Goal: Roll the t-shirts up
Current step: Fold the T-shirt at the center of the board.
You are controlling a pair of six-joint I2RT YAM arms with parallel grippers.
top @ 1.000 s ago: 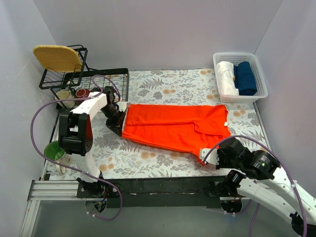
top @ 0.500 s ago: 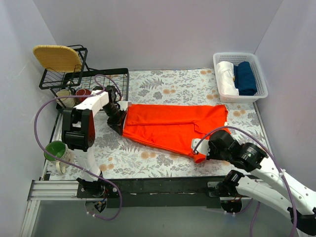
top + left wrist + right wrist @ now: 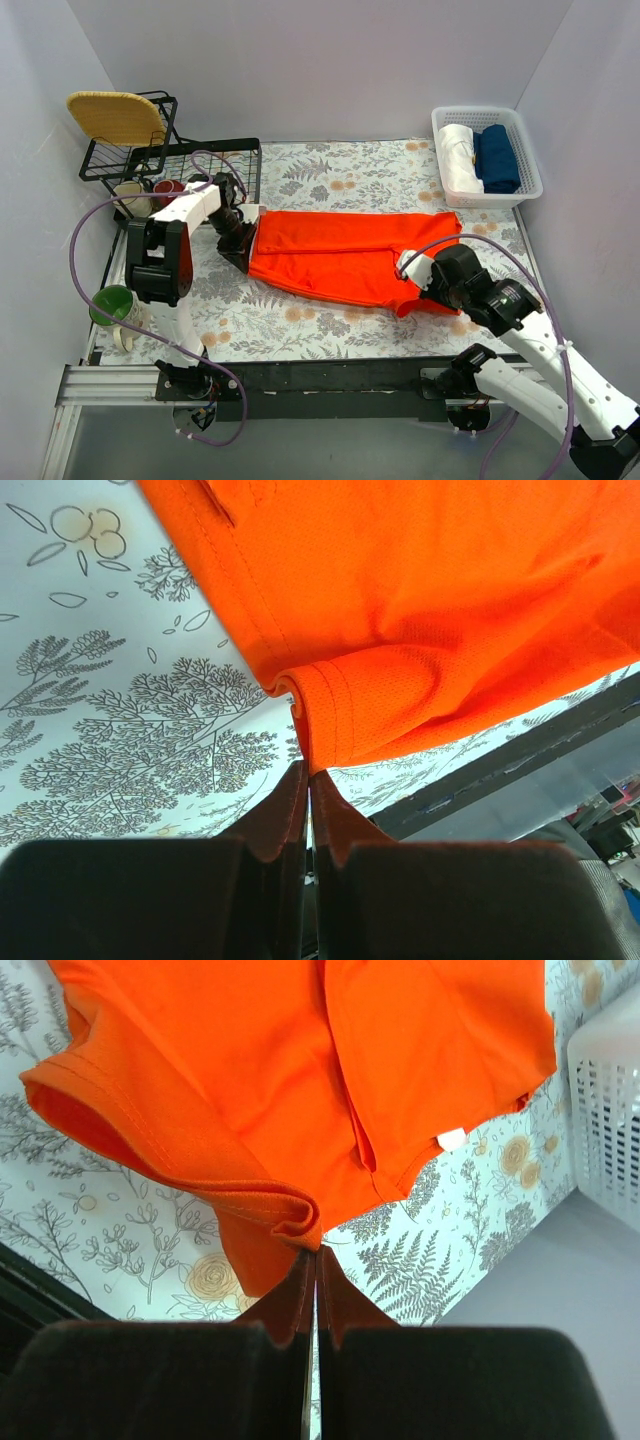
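The orange-red t-shirt (image 3: 340, 255) lies folded lengthwise into a long strip across the floral cloth. My left gripper (image 3: 243, 250) is shut on the hem at its left end; the wrist view shows the hem (image 3: 325, 715) pinched between the jaws. My right gripper (image 3: 412, 290) is shut on the near right edge and holds it lifted and folded inward over the shirt; the right wrist view shows the bunched sleeve hem (image 3: 290, 1215) between the jaws, and the neck label (image 3: 452, 1139) beyond.
A white basket (image 3: 528, 185) at the back right holds a white bundle (image 3: 460, 155) and a dark blue bundle (image 3: 497, 157). A black wire rack (image 3: 215, 165) with a yellow plate (image 3: 115, 115), cups and a green mug (image 3: 112, 305) stand at the left.
My right gripper has carried the near right edge of the shirt up and back from the front of the table, folding it over the shirt. The left gripper has stayed on the left hem.
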